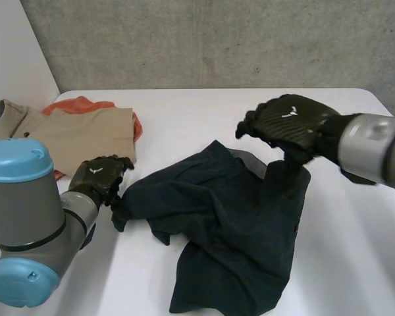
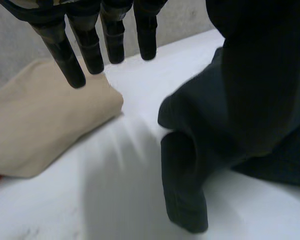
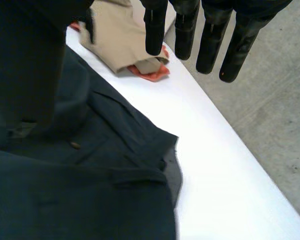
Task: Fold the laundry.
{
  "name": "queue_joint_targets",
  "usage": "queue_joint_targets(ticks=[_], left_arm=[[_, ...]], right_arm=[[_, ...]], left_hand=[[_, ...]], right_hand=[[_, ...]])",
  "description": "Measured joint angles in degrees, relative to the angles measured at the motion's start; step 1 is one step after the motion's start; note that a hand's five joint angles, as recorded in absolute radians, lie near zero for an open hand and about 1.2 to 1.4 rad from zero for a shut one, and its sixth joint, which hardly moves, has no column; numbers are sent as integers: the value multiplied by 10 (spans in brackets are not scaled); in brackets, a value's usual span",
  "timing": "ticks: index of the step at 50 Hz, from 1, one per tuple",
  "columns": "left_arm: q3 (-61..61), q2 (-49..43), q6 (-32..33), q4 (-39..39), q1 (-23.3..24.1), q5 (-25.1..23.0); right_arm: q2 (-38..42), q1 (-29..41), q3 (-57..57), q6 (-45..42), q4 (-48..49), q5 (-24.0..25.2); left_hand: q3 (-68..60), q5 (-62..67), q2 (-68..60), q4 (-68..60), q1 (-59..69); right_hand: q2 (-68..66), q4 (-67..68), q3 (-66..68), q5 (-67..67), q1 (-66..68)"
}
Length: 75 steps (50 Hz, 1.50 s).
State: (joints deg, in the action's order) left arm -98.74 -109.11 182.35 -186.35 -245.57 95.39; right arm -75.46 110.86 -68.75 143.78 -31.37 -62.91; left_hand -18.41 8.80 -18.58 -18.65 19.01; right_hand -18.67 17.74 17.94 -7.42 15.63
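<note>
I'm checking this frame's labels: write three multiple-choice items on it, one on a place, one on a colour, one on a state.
1. The beige garment lies: A) on the robot's left side; B) in the middle; C) on its right side.
2. The cloth under it is: A) green; B) white; C) orange.
3. The dark garment is: A) rumpled, unfolded; B) neatly folded; C) in a basket.
1A, it sits beside the left arm; 2C, orange edges peek out; 3A, it sprawls creased.
</note>
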Motion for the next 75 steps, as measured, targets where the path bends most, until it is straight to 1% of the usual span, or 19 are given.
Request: queue_joint_targets(ticks=[4, 7, 9, 11, 15, 27, 35, 45, 47, 48, 49, 51, 52, 53, 54, 58, 62, 68, 75], left_arm=[[5, -15, 0, 3, -2, -1], [12, -27, 0, 4, -2, -2], [14, -28, 0, 4, -2, -2], [27, -42, 0, 4, -2, -3], [45, -51, 2, 4, 0, -3], [77, 23, 44, 5, 26, -4], [60, 103, 119, 7, 90, -18], [37, 125, 147, 14, 141, -31], [35, 129, 147, 14, 146, -31], [35, 130, 147, 14, 146, -30], [36, 131, 147, 13, 147, -30], [38, 132, 147, 11, 146, -30], [43, 131, 148, 8, 144, -30], [43, 131, 148, 8, 144, -30], [51, 129, 150, 3, 140, -29], [101, 103, 167, -27, 120, -29], [175, 70, 198, -71, 101, -29], [328, 18, 262, -195, 88, -27], [395, 2, 283, -290, 96, -21]], right_arm=[[61, 27, 29, -2, 71, -32], [97, 38, 45, -2, 120, -43], [102, 40, 47, -2, 128, -45], [140, 46, 65, -1, 177, -49], [174, 47, 85, 1, 208, -49], [290, 46, 169, 4, 227, -27], [338, 48, 192, 5, 231, 53], [390, 73, 225, 6, 234, 76], [412, 80, 244, 9, 236, 64], [417, 82, 249, 10, 238, 59], [429, 84, 264, 13, 242, 40], [433, 85, 271, 14, 246, 28], [443, 87, 294, 21, 261, -15], [443, 87, 294, 21, 261, -15], [446, 87, 313, 29, 277, -56], [417, 79, 336, 56, 347, -141], [364, 67, 339, 80, 423, -189], [253, 54, 320, 107, 537, -228], [164, 37, 278, 127, 594, -219]], left_hand=[[-78, 73, -78, -73, 80], [-243, 236, -242, -242, 257], [-243, 236, -242, -242, 257], [-406, 398, -411, -406, 390], [-490, 481, -493, -493, 452], [-495, 483, -498, -498, 452], [-496, 485, -499, -500, 452], [-497, 485, -500, -500, 452], [-497, 485, -500, -500, 452], [-498, 485, -500, -500, 452], [-498, 485, -500, -500, 452], [-499, 485, -500, -500, 452], [-499, 485, -500, -500, 452], [-499, 485, -500, -500, 452], [-499, 485, -500, -500, 452], [-499, 485, -501, -500, 452], [-499, 487, -501, -500, 452], [-500, 490, -501, -502, 452], [-500, 490, -501, -502, 452]], right_hand=[[11, -5, -17, 10, -5], [11, -5, -17, 11, -5], [11, -5, -17, 11, -5], [11, -5, -17, 16, -5], [11, -5, -17, 16, -5], [52, -39, -54, 38, -36], [52, -39, -54, 38, -36], [38, -26, -36, 21, -22], [-127, 123, 132, -121, 113], [-127, 123, 132, -121, 113], [-353, 351, 352, -333, 307], [-396, 395, 396, -375, 349], [-478, 480, 480, -455, 409], [-478, 480, 480, -455, 409], [-488, 503, 492, -471, 413], [-488, 504, 496, -471, 413], [-488, 504, 498, -471, 416], [-488, 504, 505, -476, 420], [-488, 504, 507, -485, 420]])
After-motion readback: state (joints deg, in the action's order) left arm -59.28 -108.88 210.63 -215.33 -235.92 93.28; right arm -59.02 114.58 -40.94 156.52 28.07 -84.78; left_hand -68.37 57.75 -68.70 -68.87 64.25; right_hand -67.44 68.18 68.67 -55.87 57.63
